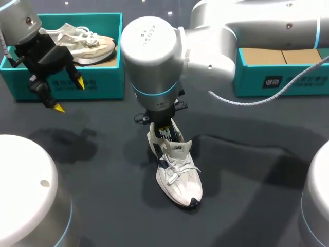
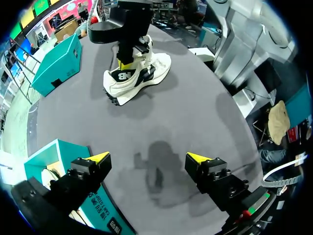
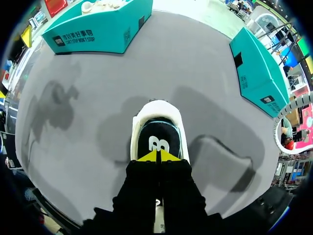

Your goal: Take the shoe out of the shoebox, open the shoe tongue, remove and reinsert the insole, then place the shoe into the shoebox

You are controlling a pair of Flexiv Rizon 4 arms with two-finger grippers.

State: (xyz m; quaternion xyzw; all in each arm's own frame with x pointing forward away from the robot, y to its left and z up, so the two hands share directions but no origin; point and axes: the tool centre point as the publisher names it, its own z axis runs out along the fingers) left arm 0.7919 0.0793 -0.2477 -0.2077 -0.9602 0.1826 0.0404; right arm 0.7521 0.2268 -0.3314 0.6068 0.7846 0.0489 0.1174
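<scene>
One shoe (image 1: 177, 172) is out on the table (image 1: 113, 216), upright on its sole, toe toward the robot, well apart from both boxes. White upper with dark trim, tongue (image 1: 178, 147) standing up, so the mouth is open. The insole (image 3: 157, 142) shows dark down by the heel and looks raised at that end, as far as I can see.

Right end effector (image 3: 157, 156) is down in the shoe mouth, yellow tips pressed together right over the insole, just behind the tongue. Can't tell if a thin insole edge is pinched between them or they're closed on nothing (the tips hide the contact).

Handling guess: the shoe is light and the upper soft, so it'll tip or slide on the table if pulled sideways. The sole is the only stiff part. The insole is likely thin, floppy foam with a snug fit. Best taken at the heel edge and peeled up and back, not yanked from mid-length. Nothing braces the shoe, so it may lift with the insole.

Left end effector (image 1: 69, 95) hangs wide open and empty, just in front of the teal shoebox (image 1: 103, 82) at far left, which holds a second shoe (image 1: 85, 43). A second shoebox (image 1: 277, 77) sits far right, partly hidden by the right arm (image 1: 247, 25).
</scene>
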